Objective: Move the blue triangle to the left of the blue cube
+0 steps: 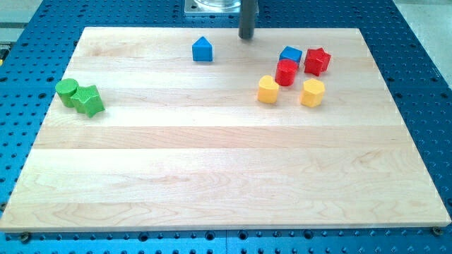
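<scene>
My tip (246, 37), the bare lower end of a straight dark rod with no jaws to part or close, rests at the top edge of the pale wooden board (212, 169), touching nothing. The blue triangular block (203, 49) sits to its left, near it but apart. The blue cube (290, 55) lies further right, tight against a red cylinder (286, 72), with a red star-shaped block (317, 61) and two yellow blocks (268, 90) (312, 92) close by
</scene>
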Available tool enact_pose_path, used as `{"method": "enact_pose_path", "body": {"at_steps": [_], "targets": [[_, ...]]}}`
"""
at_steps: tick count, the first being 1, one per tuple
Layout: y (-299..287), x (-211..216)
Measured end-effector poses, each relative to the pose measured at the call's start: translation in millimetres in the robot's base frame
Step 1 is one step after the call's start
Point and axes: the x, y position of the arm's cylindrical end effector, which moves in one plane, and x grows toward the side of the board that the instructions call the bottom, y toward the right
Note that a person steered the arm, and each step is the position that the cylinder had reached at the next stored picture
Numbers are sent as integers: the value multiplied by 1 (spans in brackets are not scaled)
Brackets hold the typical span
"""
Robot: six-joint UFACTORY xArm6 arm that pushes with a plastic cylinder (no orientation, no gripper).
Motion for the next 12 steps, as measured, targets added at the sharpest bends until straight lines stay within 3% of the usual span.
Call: {"method": "enact_pose_path", "body": {"at_steps": [2,3,4,6,7,8,9,10,12], "targets": [[-117,12],[-143,70],[-152,77],[-97,47],[-96,49],[-57,78],[-26,80],[-27,76],[-101,35]]}}
